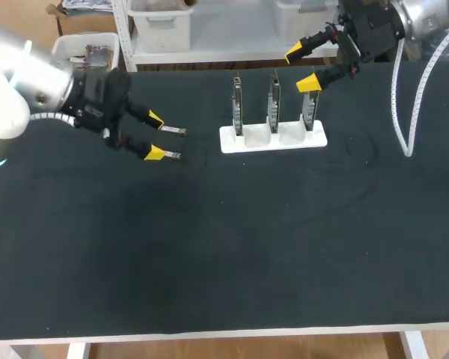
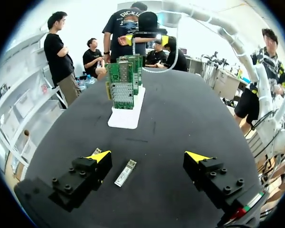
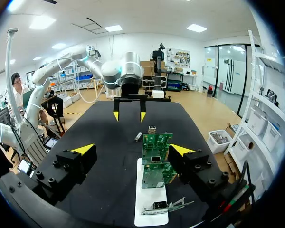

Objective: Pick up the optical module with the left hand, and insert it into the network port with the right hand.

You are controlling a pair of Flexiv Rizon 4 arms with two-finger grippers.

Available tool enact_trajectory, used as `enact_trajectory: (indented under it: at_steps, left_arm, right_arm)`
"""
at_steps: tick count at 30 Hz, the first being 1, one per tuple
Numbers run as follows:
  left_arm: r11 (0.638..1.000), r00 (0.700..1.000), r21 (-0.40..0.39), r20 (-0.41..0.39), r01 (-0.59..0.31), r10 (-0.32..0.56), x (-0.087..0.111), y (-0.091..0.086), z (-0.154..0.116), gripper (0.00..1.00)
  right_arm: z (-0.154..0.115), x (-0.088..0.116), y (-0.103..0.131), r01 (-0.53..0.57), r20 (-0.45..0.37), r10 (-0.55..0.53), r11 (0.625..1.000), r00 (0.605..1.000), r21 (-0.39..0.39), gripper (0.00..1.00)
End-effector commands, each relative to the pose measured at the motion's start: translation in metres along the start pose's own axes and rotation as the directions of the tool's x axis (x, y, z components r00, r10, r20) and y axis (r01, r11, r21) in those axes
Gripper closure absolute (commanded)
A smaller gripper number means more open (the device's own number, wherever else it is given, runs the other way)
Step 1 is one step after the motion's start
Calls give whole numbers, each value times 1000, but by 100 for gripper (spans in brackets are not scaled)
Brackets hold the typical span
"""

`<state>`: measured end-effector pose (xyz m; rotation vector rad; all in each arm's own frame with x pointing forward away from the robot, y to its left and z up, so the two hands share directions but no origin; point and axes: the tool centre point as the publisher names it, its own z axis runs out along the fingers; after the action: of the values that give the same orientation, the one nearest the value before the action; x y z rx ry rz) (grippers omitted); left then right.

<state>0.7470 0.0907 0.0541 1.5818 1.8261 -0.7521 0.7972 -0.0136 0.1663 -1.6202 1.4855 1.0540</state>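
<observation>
The left jaws stand wide apart and hold nothing; their yellow tips [image 2: 100,156] hang a little above the tabletop [image 1: 224,254]. The module [image 2: 125,173] lies flat on the dark cloth between the two fingers, nearer to one of them, and nothing touches it. The left arm [image 1: 30,97] comes in low from its side and points toward the white holder [image 1: 273,139].

The right jaws are also released and empty. They hang high at the far end of the holder, just beside the last of the three boards [image 1: 274,101] standing in it. The port must be on one of these boards, but I cannot tell which one.

I think the task is at its first step, the pick-up, and the grasp is not yet made. The next move calls for bringing the left jaws down, centring them over the module so both fingers meet its long sides, then closing gently, because such a small flat part may slide.
</observation>
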Motion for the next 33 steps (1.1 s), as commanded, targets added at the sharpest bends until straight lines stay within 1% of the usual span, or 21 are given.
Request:
enact_trajectory:
  at_steps: [1,3,5,6,8,11,13,14,20,23,25,26,27,28,33]
  left_arm:
    - [1000,998,3,-60,-27,27,-6,-1,-1,0]
    - [999,994,11,-103,-37,38,-8,-1,-1,0]
    - [998,984,24,-170,-54,57,-9,-1,-1,0]
    - [998,982,29,-179,-60,64,-9,-1,0,0]
    - [997,970,35,-232,-69,75,-10,-1,-1,0]
    - [997,957,38,-279,-68,76,-9,0,-1,0]
    - [997,960,37,-269,-70,78,-9,0,-2,0]
    - [997,955,36,-284,-72,79,-9,0,-2,0]
    - [997,951,36,-300,-65,73,-5,-1,-1,0]
    - [995,954,62,-285,-77,92,-4,-2,0,0]
    - [993,960,73,-260,-90,106,-6,-3,1,0]
    - [991,966,85,-226,-107,124,-8,-3,1,0]
    - [989,970,80,-198,-126,140,-11,-4,1,0]
    - [991,976,66,-177,-120,130,-12,-4,1,0]
    - [991,976,66,-177,-120,130,-12,-4,1,0]
  right_arm:
    - [0,0,-1,0,0,0,1000,1000,-2,0]
    - [0,0,-1,0,0,0,1000,1000,-2,0]
    - [0,0,-1,0,0,0,1000,1000,-2,0]
    - [0,0,-1,0,0,0,1000,1000,-2,0]
    - [0,0,-1,0,0,0,1000,1000,-2,0]
    - [0,0,-1,0,0,0,1000,1000,-2,0]
    - [0,0,-1,0,0,0,1000,1000,-2,0]
    - [0,0,-1,0,0,0,1000,1000,-2,0]
    - [0,0,-1,0,0,0,1000,1000,-2,0]
    - [0,0,-1,0,0,0,1000,1000,-2,0]
    - [0,0,-1,0,0,0,1000,1000,-2,0]
    - [0,0,-1,0,0,0,1000,1000,-2,0]
    - [0,0,-1,0,0,0,1000,1000,-2,0]
    - [0,0,-1,0,0,0,1000,1000,-2,0]
    - [0,0,-1,0,0,0,1000,1000,-2,0]
